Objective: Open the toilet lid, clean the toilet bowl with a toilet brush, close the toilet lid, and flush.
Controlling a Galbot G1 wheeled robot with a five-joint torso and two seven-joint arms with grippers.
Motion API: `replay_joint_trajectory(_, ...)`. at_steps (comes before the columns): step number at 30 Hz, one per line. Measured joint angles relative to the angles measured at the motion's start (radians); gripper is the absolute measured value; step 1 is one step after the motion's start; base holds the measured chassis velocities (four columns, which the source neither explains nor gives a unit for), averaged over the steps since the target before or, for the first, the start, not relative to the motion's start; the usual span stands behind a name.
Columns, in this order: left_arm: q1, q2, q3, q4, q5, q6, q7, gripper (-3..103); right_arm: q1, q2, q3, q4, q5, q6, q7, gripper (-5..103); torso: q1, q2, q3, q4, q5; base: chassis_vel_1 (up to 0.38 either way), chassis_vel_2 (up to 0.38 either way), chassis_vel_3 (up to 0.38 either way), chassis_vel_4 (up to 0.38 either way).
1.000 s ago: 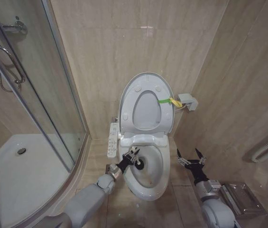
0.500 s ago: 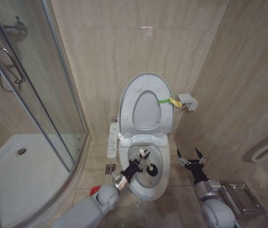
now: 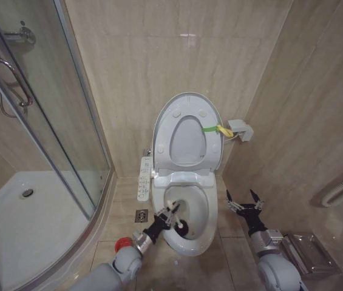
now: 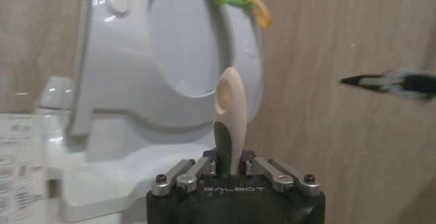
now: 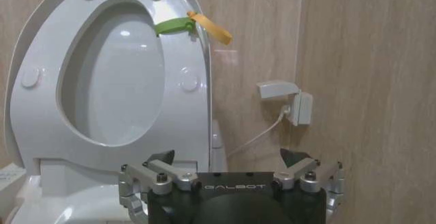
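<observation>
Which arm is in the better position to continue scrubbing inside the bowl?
Left. The left gripper holds the toilet brush inside the toilet bowl. The right gripper is open beside the bowl, holding nothing.

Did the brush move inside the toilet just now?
Yes. The left pincer has swung the toilet brush from the middle of the toilet bowl back toward its near-left rim. The raised toilet lid stayed put.

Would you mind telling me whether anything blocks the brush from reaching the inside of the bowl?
Nothing visible does. The toilet lid stands raised, and the left gripper holds the toilet brush with its head already inside the toilet bowl.
</observation>
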Motion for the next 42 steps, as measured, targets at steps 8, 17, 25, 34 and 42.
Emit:
replay_joint_trajectory(8,-0.008,0.02,-0.016,-0.037,-0.028,-0.016,0.03,19,0.0,0.0,0.0,0.0,0.0,0.0,0.0,100,0.0,0.0,0.0,-0.0002,0.0001,0.0,0.0,0.0,0.0)
replay_joint_trajectory(17,0.062,0.045,0.029,-0.146,0.0,0.002,0.017,19,0.0,0.0,0.0,0.0,0.0,0.0,0.0,100,0.0,0.0,0.0,0.0001,0.0002,0.0,0.0,0.0,0.0)
replay_joint_trajectory(25,-0.033,-0.039,0.047,0.046,-0.04,-0.03,0.092,19,0.0,0.0,0.0,0.0,0.0,0.0,0.0,100,0.0,0.0,0.0,-0.0003,-0.0002,0.0,0.0,0.0,0.0)
replay_joint_trajectory(34,-0.085,-0.05,0.057,0.099,-0.049,-0.031,0.083,19,0.0,0.0,0.0,0.0,0.0,0.0,0.0,100,0.0,0.0,0.0,-0.0001,0.0001,0.0,0.0,0.0,0.0)
replay_joint_trajectory(42,0.002,0.018,0.058,-0.118,-0.022,0.001,0.033,19,0.0,0.0,0.0,0.0,0.0,0.0,0.0,100,0.0,0.0,0.0,0.0001,0.0001,0.0,0.0,0.0,0.0)
